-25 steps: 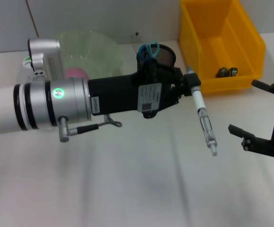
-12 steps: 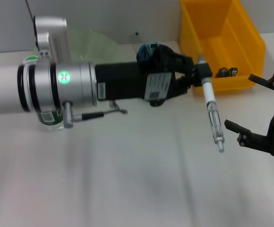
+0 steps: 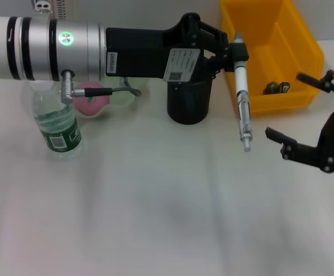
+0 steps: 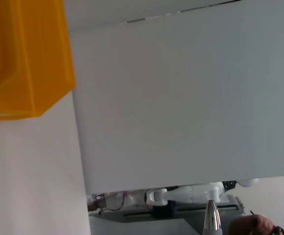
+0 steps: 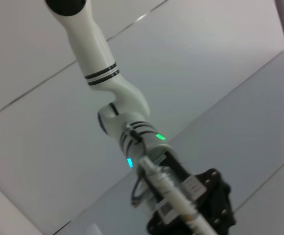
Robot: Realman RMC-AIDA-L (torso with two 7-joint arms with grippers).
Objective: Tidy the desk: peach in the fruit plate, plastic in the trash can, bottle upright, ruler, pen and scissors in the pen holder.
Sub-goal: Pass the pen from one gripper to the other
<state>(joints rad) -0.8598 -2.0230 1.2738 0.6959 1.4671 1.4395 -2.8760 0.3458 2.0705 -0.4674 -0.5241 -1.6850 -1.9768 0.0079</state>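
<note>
My left gripper (image 3: 235,55) is shut on the upper end of a white and clear pen (image 3: 243,103). The pen hangs nearly upright, tip up, just right of the black mesh pen holder (image 3: 187,104). The left wrist view shows the pen (image 4: 211,220) end, and the right wrist view shows the pen (image 5: 177,197) in the left gripper (image 5: 191,205). The pink peach (image 3: 92,99) lies in the pale green fruit plate (image 3: 117,96), largely behind the arm. A bottle (image 3: 57,123) with a green label stands upright at the left. My right gripper (image 3: 284,106) is open at the right. Ruler and scissors are hidden.
A yellow bin (image 3: 302,54) stands at the back right with a small dark item (image 3: 276,87) inside; its corner (image 4: 19,58) shows in the left wrist view. The left arm (image 3: 69,40) spans the back of the white table (image 3: 155,218).
The left arm has lifted and drawn back with the pen, which now hangs closer to vertical. The bottle and peach have come more fully into view. The right gripper has shifted slightly upward.
</note>
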